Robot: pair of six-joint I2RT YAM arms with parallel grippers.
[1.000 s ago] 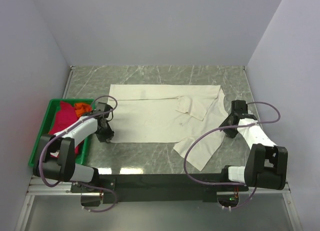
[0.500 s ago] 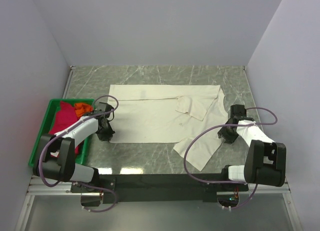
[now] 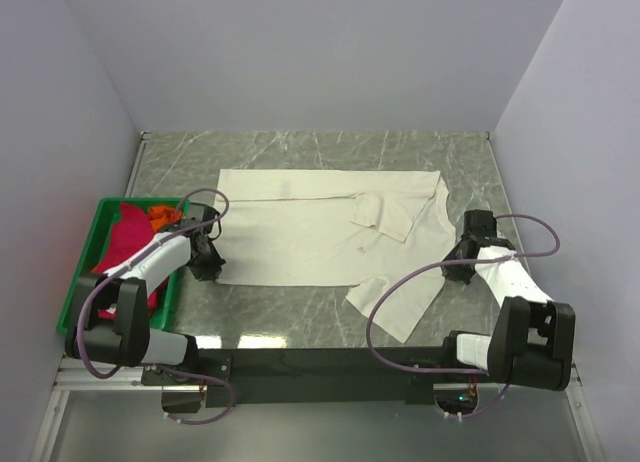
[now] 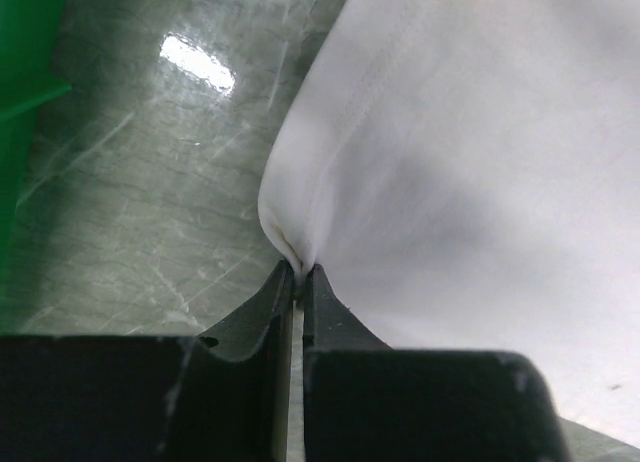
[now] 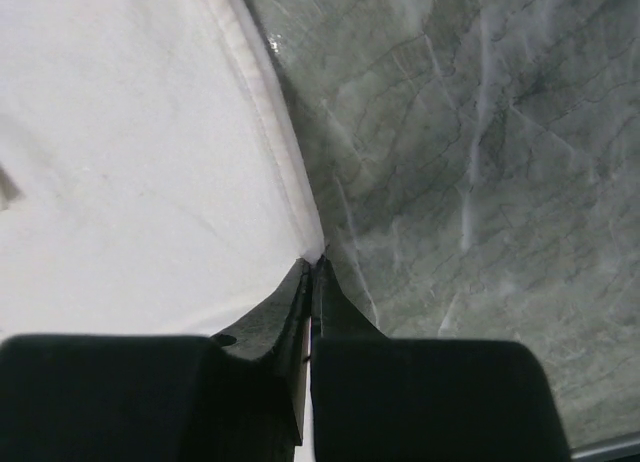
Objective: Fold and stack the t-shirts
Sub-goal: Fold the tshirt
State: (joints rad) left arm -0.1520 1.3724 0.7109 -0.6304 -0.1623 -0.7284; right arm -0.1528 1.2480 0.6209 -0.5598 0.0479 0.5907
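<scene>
On a grey marbled desk [image 3: 300, 307], the cream t-shirt [image 3: 310, 237] lies spread flat, one sleeve folded onto its body and the other trailing toward the near edge. The left gripper [image 4: 299, 273], its arm stretched low beside the green crate [image 3: 84, 272], is clenched on the shirt's near-left corner. The right gripper [image 5: 313, 264], its arm angled inward, pinches the shirt's right edge. A crimson-pink t-shirt [image 3: 128, 244] and an orange t-shirt [image 3: 160, 219] lie bunched in the crate.
</scene>
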